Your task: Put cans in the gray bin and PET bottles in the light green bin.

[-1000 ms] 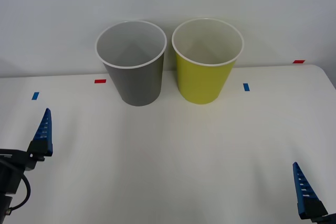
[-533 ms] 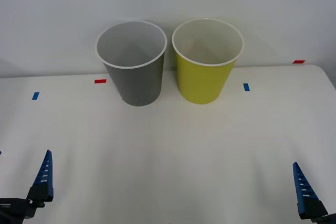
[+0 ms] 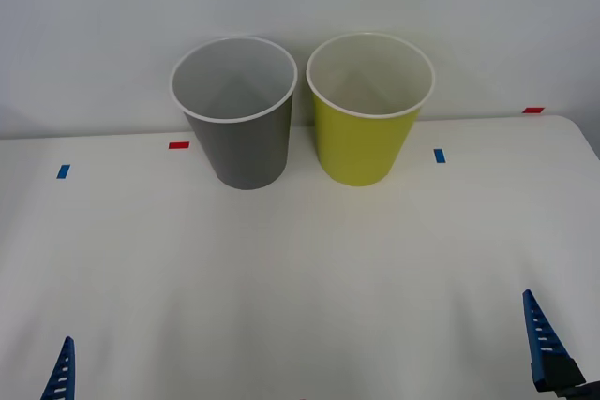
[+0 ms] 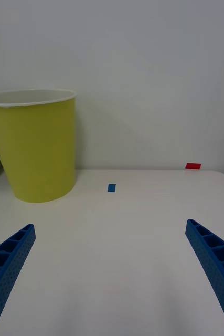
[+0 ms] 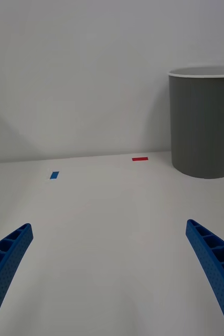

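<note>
My left pincer [image 5: 112, 273] and right pincer [image 4: 112, 273] both hover well above the near edge of the white tabletop [image 3: 300, 269], spread wide and holding nothing. At the far side, the gray bin [image 3: 239, 133] stands upright just left of the light green bin [image 3: 367, 128], well apart from me.

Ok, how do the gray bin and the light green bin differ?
The gray bin is dark gray and stands toward the robot's left; the light green bin is yellow-green and stands to its right. Both are upright, tapered and white-rimmed, with pale insides, standing close together at the table's far edge.
</note>
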Controlling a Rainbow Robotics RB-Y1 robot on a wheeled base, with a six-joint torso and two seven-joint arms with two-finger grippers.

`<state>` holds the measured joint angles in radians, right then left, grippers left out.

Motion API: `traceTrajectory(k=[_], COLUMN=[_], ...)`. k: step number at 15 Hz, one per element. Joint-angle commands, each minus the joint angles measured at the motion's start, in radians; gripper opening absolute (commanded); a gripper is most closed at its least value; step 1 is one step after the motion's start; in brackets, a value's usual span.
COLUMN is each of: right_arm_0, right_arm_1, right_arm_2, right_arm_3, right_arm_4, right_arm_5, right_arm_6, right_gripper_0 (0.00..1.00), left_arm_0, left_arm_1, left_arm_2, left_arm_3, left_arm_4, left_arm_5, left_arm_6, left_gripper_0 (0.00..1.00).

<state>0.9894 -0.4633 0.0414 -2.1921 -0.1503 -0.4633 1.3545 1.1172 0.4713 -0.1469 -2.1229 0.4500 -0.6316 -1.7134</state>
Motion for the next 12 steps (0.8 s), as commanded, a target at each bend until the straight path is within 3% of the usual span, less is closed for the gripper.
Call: traceTrajectory(k=[1, 12], right_arm_0=[0.0, 0.0], right_arm_1=[0.0, 0.0], right_arm_2=[0.0, 0.0], right_arm_3=[0.0, 0.0], right_arm_4=[0.0, 0.0], right_arm_5=[0.0, 0.0], right_arm_6=[0.0, 0.0], right_gripper_0=[1.0, 1.0], left_arm_0=[0.043, 0.043], left_arm_1=[0.0, 0.0], left_arm_2=[-0.03, -0.03], left_arm_3=[0.0, 0.0], left_arm_4=[-0.017, -0.017], left_arm_5=[-0.039, -0.039], left_arm_6=[0.0, 0.0], left_gripper_0=[1.0, 1.0])
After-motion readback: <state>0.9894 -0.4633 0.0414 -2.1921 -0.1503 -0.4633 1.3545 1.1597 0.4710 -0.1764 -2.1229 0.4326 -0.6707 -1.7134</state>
